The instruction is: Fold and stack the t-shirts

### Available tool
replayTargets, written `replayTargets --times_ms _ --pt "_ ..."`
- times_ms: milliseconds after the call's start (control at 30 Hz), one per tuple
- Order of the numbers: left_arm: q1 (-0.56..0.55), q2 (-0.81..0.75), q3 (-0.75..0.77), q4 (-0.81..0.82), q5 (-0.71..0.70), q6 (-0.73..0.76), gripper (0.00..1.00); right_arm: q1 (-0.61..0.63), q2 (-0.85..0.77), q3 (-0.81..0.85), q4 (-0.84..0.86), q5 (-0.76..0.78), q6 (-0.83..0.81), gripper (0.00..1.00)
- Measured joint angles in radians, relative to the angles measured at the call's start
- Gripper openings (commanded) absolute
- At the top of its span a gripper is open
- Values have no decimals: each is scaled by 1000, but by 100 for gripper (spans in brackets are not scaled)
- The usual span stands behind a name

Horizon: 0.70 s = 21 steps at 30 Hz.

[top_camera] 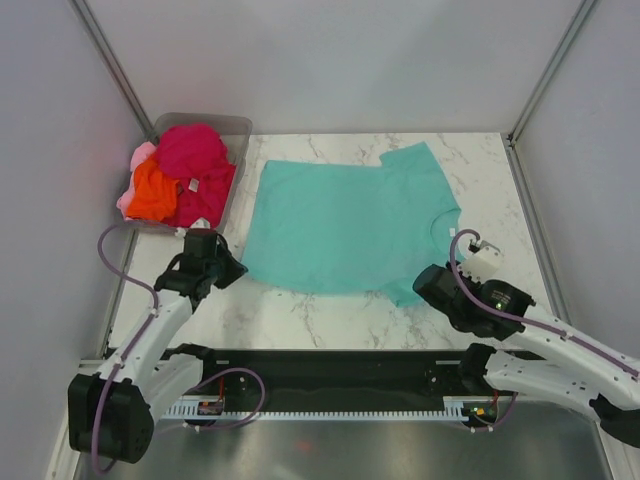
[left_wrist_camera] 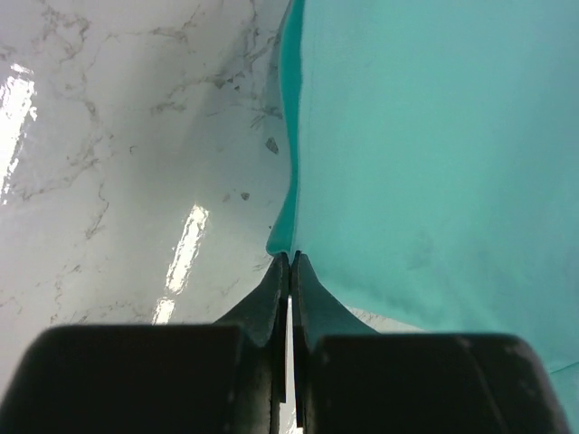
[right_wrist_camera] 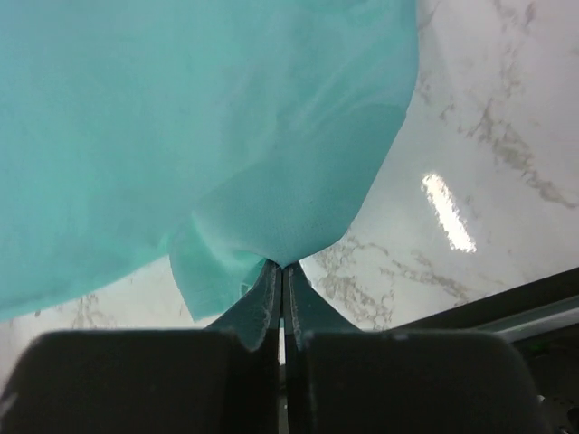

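A teal t-shirt (top_camera: 345, 225) lies spread flat on the marble table, one sleeve pointing to the far side. My left gripper (top_camera: 238, 272) is shut on its near left corner; in the left wrist view the gripper (left_wrist_camera: 289, 259) pinches the teal t-shirt's edge (left_wrist_camera: 434, 145). My right gripper (top_camera: 422, 286) is shut on the near right sleeve, and in the right wrist view the gripper (right_wrist_camera: 282, 265) holds a lifted fold of the teal cloth (right_wrist_camera: 181, 117). Magenta-red (top_camera: 190, 150), orange (top_camera: 152, 192) and light pink (top_camera: 140, 158) t-shirts lie bunched in the bin.
A clear plastic bin (top_camera: 236, 127) stands at the far left of the table (top_camera: 330, 310). Grey walls close in the back and both sides. A black rail (top_camera: 340, 372) with the arm bases runs along the near edge.
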Motion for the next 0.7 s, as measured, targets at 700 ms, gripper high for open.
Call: replayTargets --times_ms 700 --pt "0 698 739 -186 70 213 2 -660 559 345 455 -216 -866 0"
